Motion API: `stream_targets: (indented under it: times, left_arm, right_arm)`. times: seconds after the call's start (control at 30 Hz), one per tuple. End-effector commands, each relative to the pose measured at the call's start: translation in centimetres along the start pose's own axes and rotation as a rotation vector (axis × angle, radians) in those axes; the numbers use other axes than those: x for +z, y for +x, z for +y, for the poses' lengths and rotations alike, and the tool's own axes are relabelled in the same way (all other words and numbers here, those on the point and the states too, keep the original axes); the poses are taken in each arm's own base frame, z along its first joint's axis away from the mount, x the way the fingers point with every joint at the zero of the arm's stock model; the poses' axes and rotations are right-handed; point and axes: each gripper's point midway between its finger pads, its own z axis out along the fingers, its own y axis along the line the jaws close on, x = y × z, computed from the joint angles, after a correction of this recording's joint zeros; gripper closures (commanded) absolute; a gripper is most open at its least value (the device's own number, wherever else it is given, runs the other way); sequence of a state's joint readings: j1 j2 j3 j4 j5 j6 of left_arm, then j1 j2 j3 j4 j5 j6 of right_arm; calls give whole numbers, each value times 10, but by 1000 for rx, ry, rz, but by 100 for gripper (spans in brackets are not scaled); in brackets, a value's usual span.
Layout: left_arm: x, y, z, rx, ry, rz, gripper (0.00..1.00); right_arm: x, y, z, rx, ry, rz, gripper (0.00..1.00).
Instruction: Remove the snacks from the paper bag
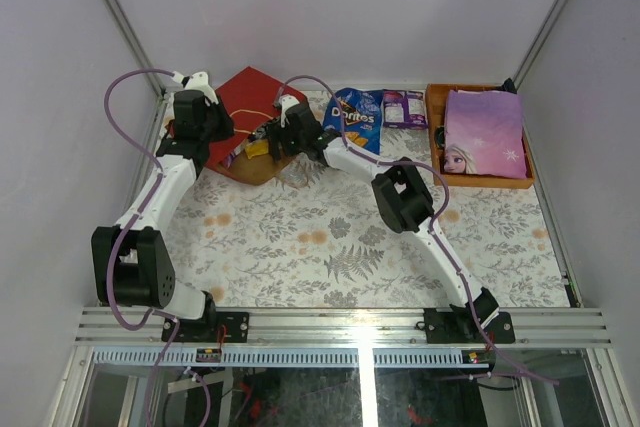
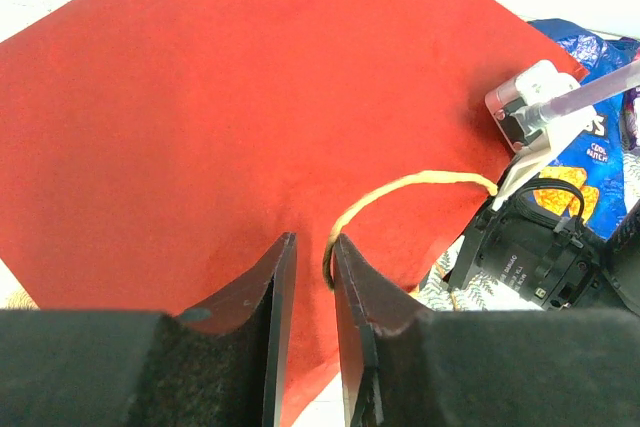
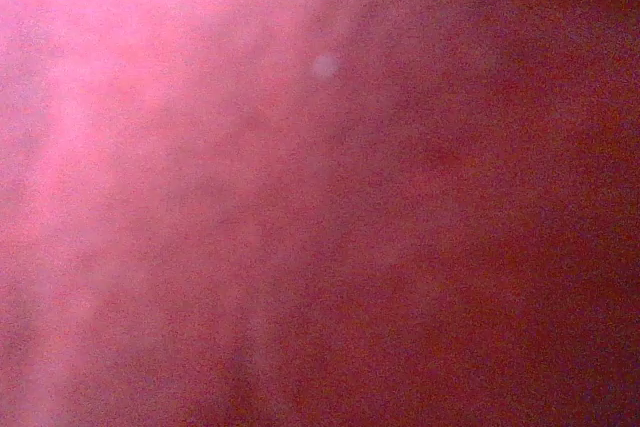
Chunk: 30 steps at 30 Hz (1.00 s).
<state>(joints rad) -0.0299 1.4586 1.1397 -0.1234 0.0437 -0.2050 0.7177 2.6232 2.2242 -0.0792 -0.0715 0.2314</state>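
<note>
— At the near edge of the table, which arm is better placed for the coming move?
— The right one is judged nearer. The right gripper is pushed into the mouth of the paper bag, which is laid on its side at the far left. Its long axis runs near to far, and its brown mouth is turned toward the arms.
— And the jaws?
— They are spread wide. Whether anything is caught cannot be told, since the wrist view is filled with red blur.
— How is the bag steadied?
— The left gripper is narrowed onto the cord handle, above the red side.
— Where are the snacks?
— A yellow packet and a purple packet are glimpsed in the mouth, just left of the right gripper. Farther right, a Doritos bag and a purple pack are already laid out beside the orange tray.
</note>
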Motion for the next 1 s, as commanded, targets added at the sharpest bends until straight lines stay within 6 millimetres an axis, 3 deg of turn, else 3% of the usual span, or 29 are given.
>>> stream_targets:
  times: [0.0,0.23,0.53,0.77,0.9,0.97]
  left_arm:
    - [-6,-12,2,8,1,-43,79]
    - [-7,-13,3,9,-3,-44,79]
    - [-5,-12,3,11,-6,-41,79]
    - [-5,-12,5,13,-15,-43,79]
    - [-4,-12,6,15,-20,-42,79]
    - [-4,-11,7,14,-24,-41,79]
  right_arm:
    - [-6,-17,4,31,-19,-19,25]
    - [-9,-26,11,49,-51,-37,47]
    - [-15,-33,11,74,-54,-49,99]
    - [-43,-59,7,105,-47,-106,100]
    - [-85,-83,7,129,-44,-190,100]
    - [-117,-99,12,130,-48,-249,100]
